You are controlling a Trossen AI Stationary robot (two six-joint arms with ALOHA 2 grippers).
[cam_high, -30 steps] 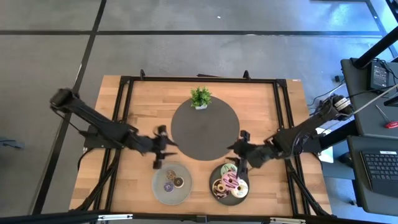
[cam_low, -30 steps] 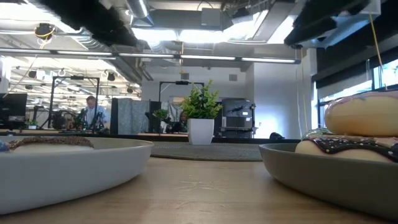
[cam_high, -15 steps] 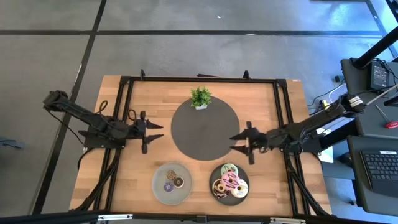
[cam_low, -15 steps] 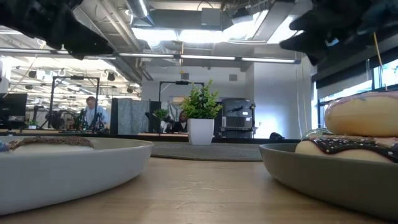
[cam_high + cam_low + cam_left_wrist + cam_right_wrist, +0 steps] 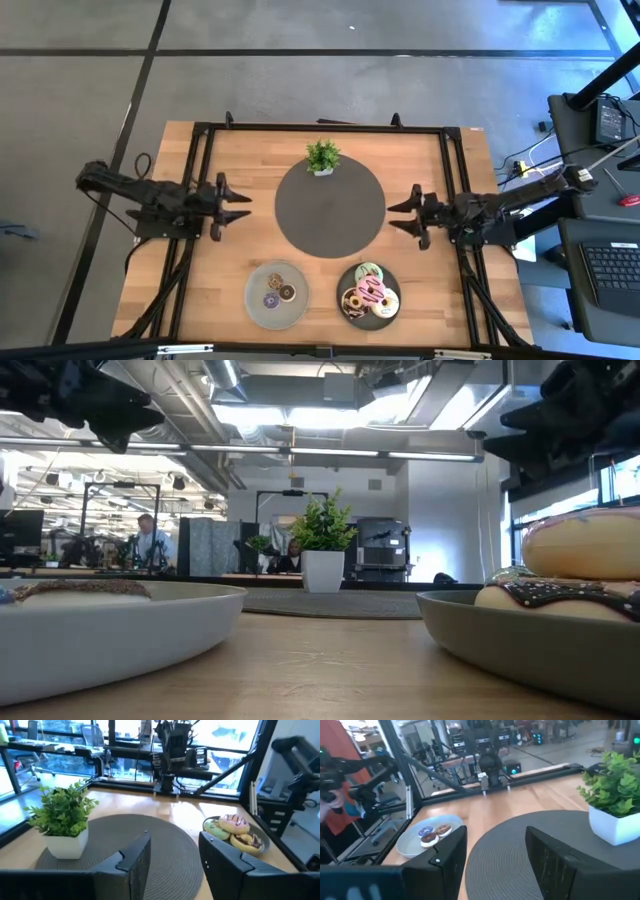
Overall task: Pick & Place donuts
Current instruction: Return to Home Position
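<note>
left gripper (image 5: pixel 245 206) and right gripper (image 5: pixel 393 217) have retreated outward, jaws apart.

Potted plant (image 5: pixel 322 540) at far edge of round mat (image 5: pixel 330 603). Grey plate (image 5: pixel 120 630) at 8 o'clock. Dark plate (image 5: pixel 500 635) at 5 o'clock, donuts (image 5: pixel 585 545) stacked.

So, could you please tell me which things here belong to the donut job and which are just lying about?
Job: donuts on the grey plate; piled donuts on the black plate; left pincer and right pincer, both open.
Lying about: plant; round mat.
</note>
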